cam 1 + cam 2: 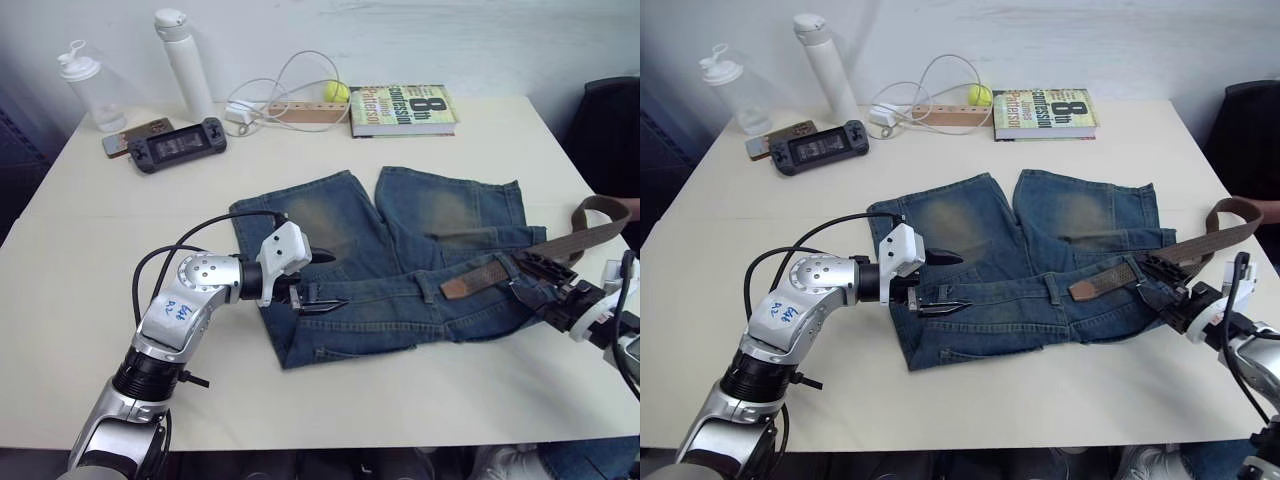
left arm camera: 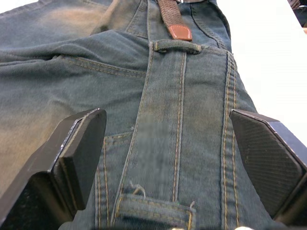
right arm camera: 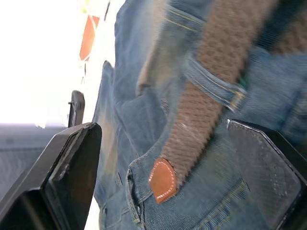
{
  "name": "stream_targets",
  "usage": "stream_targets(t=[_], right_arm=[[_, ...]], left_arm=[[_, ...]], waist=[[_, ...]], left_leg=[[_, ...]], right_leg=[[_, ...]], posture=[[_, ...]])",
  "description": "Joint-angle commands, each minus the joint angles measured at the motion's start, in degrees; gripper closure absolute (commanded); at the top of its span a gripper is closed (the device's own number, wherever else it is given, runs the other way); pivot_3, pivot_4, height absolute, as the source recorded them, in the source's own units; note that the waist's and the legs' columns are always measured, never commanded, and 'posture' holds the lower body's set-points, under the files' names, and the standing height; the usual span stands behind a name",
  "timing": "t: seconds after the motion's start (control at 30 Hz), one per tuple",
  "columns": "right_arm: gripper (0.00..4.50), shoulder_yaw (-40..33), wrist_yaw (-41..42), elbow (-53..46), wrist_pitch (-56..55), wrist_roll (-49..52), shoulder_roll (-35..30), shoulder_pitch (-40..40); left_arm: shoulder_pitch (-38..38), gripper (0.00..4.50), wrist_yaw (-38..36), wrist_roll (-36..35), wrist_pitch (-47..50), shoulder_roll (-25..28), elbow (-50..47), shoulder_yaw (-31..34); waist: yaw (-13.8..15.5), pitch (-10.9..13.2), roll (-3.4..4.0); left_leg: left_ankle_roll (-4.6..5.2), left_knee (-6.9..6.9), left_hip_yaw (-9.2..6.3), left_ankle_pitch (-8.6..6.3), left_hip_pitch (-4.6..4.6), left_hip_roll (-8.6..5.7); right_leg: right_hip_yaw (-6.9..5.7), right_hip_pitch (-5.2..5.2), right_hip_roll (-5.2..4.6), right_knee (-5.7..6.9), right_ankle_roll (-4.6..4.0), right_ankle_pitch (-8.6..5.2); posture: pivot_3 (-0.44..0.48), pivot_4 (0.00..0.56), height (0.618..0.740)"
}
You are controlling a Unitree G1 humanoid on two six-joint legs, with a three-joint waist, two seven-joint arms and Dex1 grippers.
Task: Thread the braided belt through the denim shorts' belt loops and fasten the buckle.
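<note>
Braided belt point(image 1: 545, 250) lying along denim shorts point(image 1: 400, 260) waistband, tan tip point(image 3: 163, 180) just past one belt loop point(image 3: 211, 84), trailing toward 3 o'clock. Left gripper point(image 1: 318, 280) reaching in from 9 o'clock, forearm bent, fingers spread wide over waistband. Right gripper point(image 1: 535, 280) hovering at 3 o'clock end, gaping wide, holding nothing.

Left hand point(image 1: 318, 280) fingers spread; right hand point(image 1: 540, 283) fingers spread.

Probably an office or lab: cream table point(image 1: 90, 200) with book point(image 1: 402, 109), handheld console point(image 1: 178, 146), bottles point(image 1: 186, 62), white wall.
</note>
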Motion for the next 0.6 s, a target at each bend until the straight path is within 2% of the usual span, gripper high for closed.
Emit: stream_targets(t=[0.03, 0.6], right_arm=[[0.06, 1.3, -0.9, -1.5, -2.7, 4.5, -0.2, 1.9], [0.06, 9.1, 6.8, -1.9, -10.0, 3.7, 2.1, -0.1]], left_arm=[[-0.4, 0.00, 0.3, -0.9, -0.2, 0.6, -2.5, 1.1], [0.2, 0.00, 2.2, -0.9, 0.3, -0.2, -3.6, 1.2]], waist=[[-0.1, 0.0, 0.00], [0.1, 0.0, 0.00]], left_leg=[[0.00, -0.01, 0.00, 0.00, 0.00, 0.03], [0.01, -0.02, -0.02, 0.00, 0.00, 0.04]], right_leg=[[0.00, 0.00, 0.02, 0.02, 0.00, 0.00], [0.00, 0.00, 0.02, -0.04, 0.00, 0.00]], posture=[[0.000, 0.150, 0.734], [0.000, 0.150, 0.734]])
